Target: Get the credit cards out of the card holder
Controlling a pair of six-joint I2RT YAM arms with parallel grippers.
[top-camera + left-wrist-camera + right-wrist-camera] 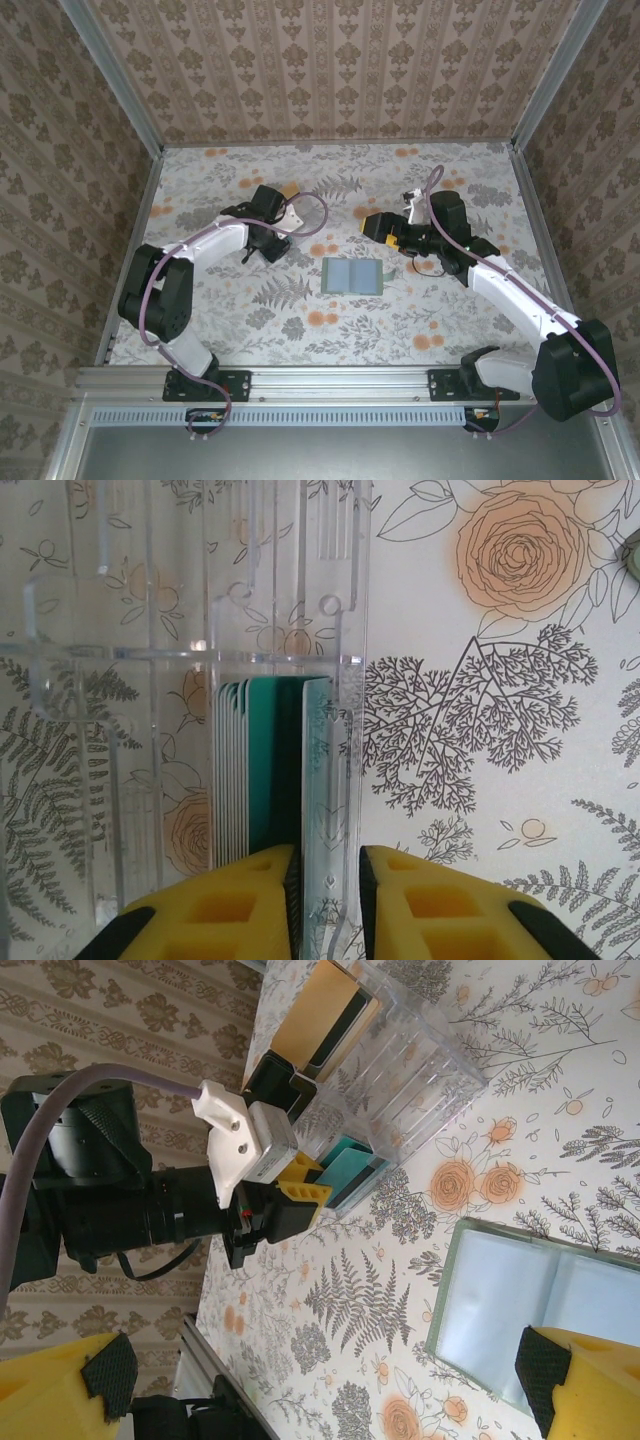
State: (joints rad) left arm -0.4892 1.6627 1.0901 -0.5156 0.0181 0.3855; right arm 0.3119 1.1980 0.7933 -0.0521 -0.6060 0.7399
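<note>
Your left gripper [330, 900] straddles teal credit card [318, 780] in clear box [150, 680], grip unclear, likely stowing it; right gripper [330, 1370] spread above open card holder [530, 1300].

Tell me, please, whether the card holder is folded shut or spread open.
Spread open: the card holder lies flat, both blue-grey inner panels facing up.

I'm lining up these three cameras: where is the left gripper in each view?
Top external: left gripper left of centre, left of the open card holder.
Left wrist: left gripper at the bottom edge, against the clear box.
Right wrist: left gripper centre-left, tips at the clear box.
Shared landmark: clear box in both wrist views; floral tabletop throughout.
</note>
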